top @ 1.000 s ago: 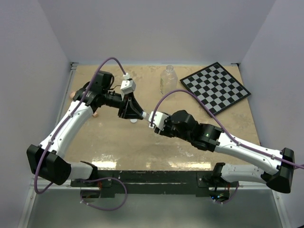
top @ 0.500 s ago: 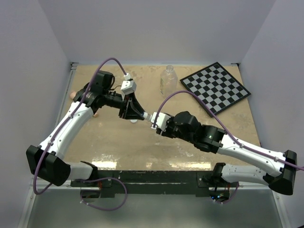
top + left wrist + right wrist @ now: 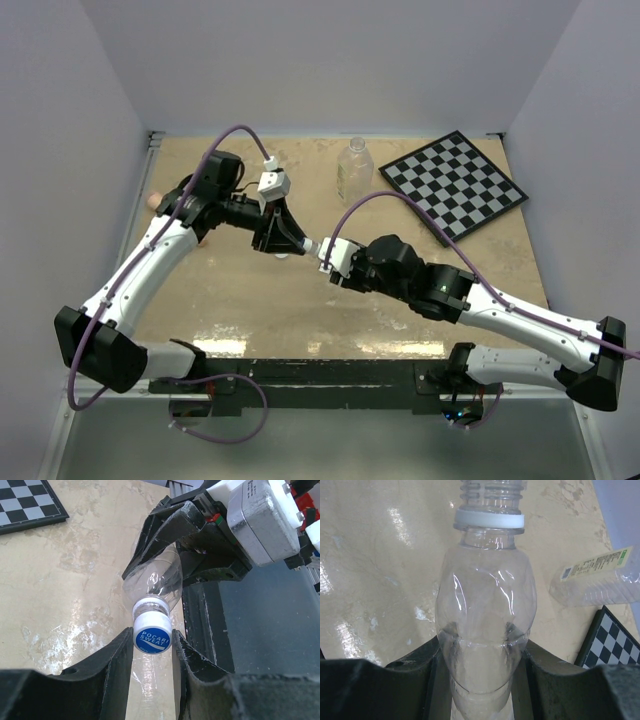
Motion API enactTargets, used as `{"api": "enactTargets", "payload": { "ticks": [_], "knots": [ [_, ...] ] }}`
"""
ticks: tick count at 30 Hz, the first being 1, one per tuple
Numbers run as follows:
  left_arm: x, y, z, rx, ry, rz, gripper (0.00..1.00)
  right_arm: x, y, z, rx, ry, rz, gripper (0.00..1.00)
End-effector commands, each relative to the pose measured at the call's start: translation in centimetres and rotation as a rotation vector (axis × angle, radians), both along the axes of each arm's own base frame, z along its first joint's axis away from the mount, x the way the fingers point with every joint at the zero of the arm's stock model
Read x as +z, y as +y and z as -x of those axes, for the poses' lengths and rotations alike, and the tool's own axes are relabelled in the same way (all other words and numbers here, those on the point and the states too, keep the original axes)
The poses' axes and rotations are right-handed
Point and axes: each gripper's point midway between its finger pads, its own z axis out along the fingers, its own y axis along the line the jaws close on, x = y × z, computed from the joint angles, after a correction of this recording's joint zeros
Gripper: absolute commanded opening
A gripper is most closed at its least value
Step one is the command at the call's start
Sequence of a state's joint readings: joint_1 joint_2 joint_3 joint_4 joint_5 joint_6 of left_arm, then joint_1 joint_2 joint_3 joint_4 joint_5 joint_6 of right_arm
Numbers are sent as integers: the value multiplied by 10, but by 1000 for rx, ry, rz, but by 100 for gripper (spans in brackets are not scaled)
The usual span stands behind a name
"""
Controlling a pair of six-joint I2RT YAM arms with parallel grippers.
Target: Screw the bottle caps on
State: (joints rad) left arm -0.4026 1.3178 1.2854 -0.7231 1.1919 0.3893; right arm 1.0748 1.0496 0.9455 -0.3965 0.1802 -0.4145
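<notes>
The small clear bottle (image 3: 487,595) is held level above the table, its body squeezed between the fingers of my right gripper (image 3: 482,647), which is shut on it. Its threaded neck points at my left gripper (image 3: 152,647). The blue cap (image 3: 152,639), printed POCARI SWEAT, sits at the bottle's mouth just past the white neck ring, and both left fingers press on its sides. In the top view the two grippers meet nose to nose, left (image 3: 293,243) and right (image 3: 320,249). The tall clear bottle (image 3: 354,166) stands at the back. The cap's white side is visible.
A black-and-white checkerboard (image 3: 455,183) lies at the back right, close to the tall bottle. Something small and pinkish (image 3: 152,199) shows at the left edge beside the left arm. The table's dark front edge (image 3: 260,630) is well in front of the held bottle.
Both grippers have shifted slightly to the right together, and the left wrist has turned a little. The cap stays in the left fingers and the bottle in the right.
</notes>
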Motion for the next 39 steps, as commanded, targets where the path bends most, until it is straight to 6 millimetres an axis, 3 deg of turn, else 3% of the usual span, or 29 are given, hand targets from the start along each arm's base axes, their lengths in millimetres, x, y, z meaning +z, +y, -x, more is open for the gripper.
{"api": "enactTargets", "payload": {
  "ticks": [1,17,39],
  "knots": [
    [3,-5,17,-70,-14,27,0,49,31,7,95,-46,-204,33],
    [15,-10,22,-32,67,74,0,52,22,-6,-3,-87,-231,27],
    [-7,-14,22,-78,181,-54,0,63,19,-3,-24,-177,-236,27]
  ]
}}
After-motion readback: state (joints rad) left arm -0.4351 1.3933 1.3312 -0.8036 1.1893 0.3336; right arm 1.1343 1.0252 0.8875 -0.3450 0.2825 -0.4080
